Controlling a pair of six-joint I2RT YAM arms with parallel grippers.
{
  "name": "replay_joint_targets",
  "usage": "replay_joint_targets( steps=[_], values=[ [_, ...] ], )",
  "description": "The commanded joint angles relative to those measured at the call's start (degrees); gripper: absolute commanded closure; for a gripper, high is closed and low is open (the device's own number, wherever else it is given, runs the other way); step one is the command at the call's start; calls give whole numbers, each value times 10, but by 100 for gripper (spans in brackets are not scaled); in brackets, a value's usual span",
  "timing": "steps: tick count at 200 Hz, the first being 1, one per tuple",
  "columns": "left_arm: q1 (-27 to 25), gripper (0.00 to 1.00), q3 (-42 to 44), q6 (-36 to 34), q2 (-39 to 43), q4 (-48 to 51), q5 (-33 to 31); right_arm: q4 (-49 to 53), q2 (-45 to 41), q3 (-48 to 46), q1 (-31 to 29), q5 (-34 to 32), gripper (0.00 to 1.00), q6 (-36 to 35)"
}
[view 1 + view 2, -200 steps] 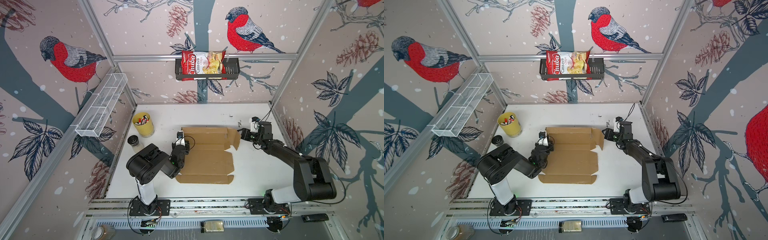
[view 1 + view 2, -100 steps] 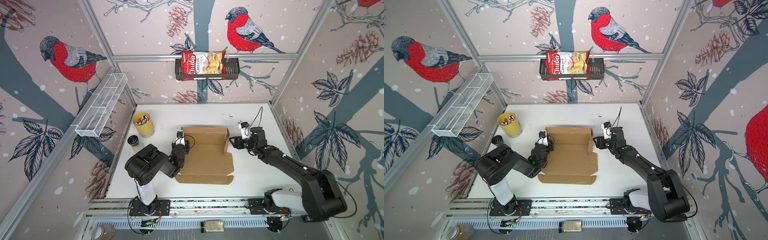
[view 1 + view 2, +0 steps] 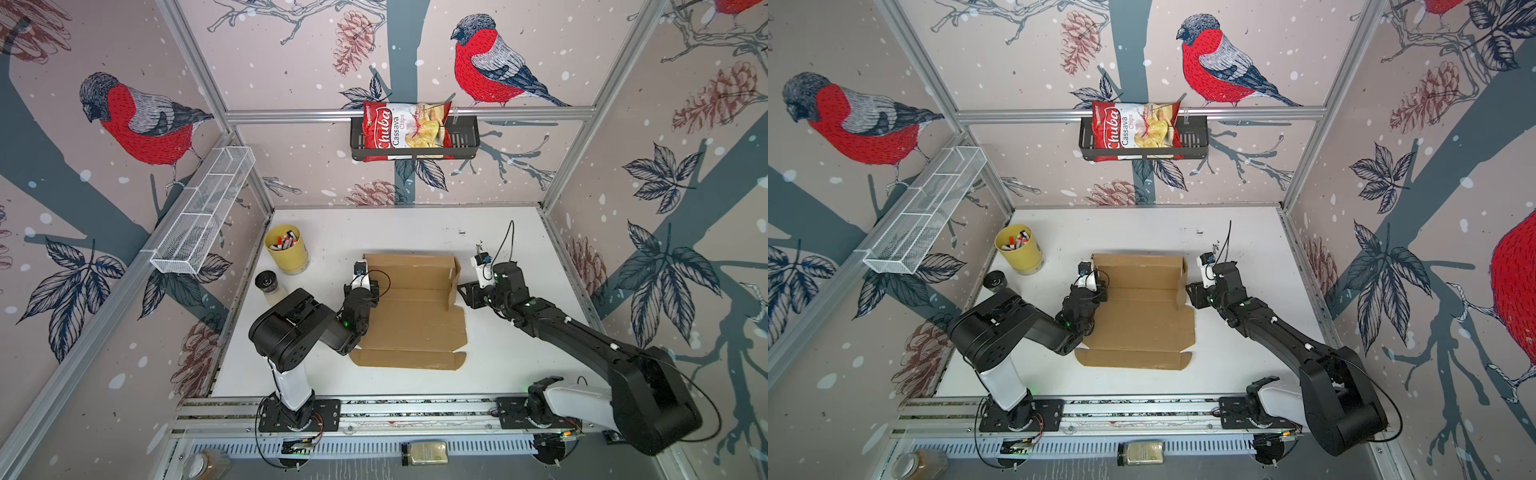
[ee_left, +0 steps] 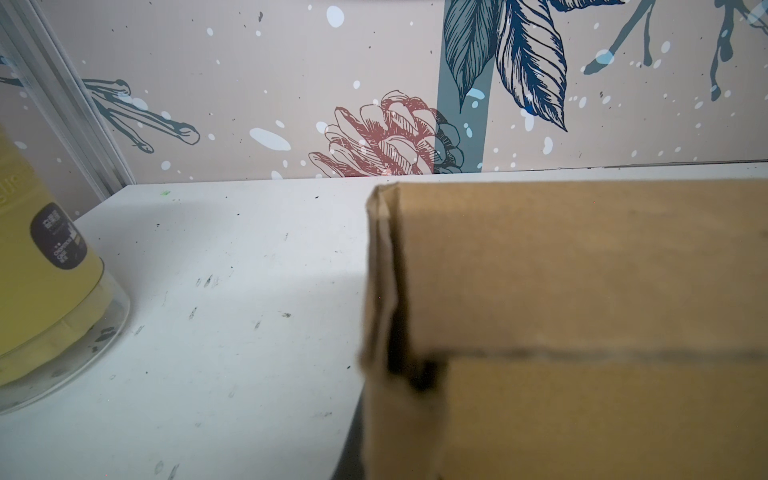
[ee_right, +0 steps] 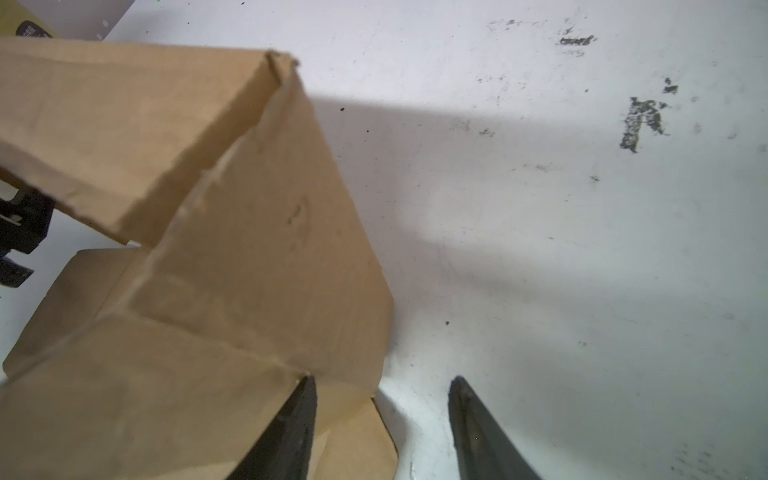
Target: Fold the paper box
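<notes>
The paper box [image 3: 411, 320] [image 3: 1142, 324] is a brown cardboard sheet lying on the white table, its back panel [image 4: 582, 266] and right side flap [image 3: 454, 282] [image 5: 266, 232] standing up. My left gripper [image 3: 372, 289] [image 3: 1102, 291] is at the box's left edge. Its fingers are hidden behind blurred cardboard in the left wrist view, where the left flap [image 4: 380, 291] runs down into the jaws. My right gripper [image 5: 383, 380] [image 3: 462, 291] [image 3: 1190, 289] is open at the right flap's lower corner. One finger [image 5: 297, 419] lies against the cardboard, the other finger [image 5: 471, 419] over bare table.
A yellow cup of pens [image 3: 286, 249] [image 4: 41, 270] and a small dark-lidded jar [image 3: 268, 283] stand left of the box. A white wire basket [image 3: 203, 212] hangs on the left wall. A black shelf [image 3: 465, 141] with a chips bag [image 3: 401, 131] hangs on the back wall.
My right gripper has moved left to the box, and the right flap has gone from splayed outward to upright. Its jaws have narrowed somewhat. The left arm has not moved.
</notes>
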State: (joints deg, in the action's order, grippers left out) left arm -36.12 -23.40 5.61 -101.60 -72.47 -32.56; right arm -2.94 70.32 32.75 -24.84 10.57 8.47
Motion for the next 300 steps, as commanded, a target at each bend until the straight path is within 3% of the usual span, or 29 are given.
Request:
replay_joint_targets(
  steps=[1,56,155,226,266,283,300],
  values=[
    [0,100,-4,-5,1,17,7,-14,5,4,-9,-1,47,-9],
    [0,100,-7,-8,1,19,11,-35,41,24,-28,-3,46,-16],
    [1,100,-10,-14,5,23,21,-163,126,53,-38,-73,42,-67],
    [1,100,-20,-8,6,36,29,-205,180,70,-68,-209,59,-70],
    [0,100,-23,16,20,56,32,-135,220,122,-101,-407,78,-4],
    [-4,100,-24,34,39,81,27,-74,243,154,-102,-488,80,45],
    [-8,100,-24,53,59,106,27,-40,259,171,-105,-525,80,70]
  ],
)
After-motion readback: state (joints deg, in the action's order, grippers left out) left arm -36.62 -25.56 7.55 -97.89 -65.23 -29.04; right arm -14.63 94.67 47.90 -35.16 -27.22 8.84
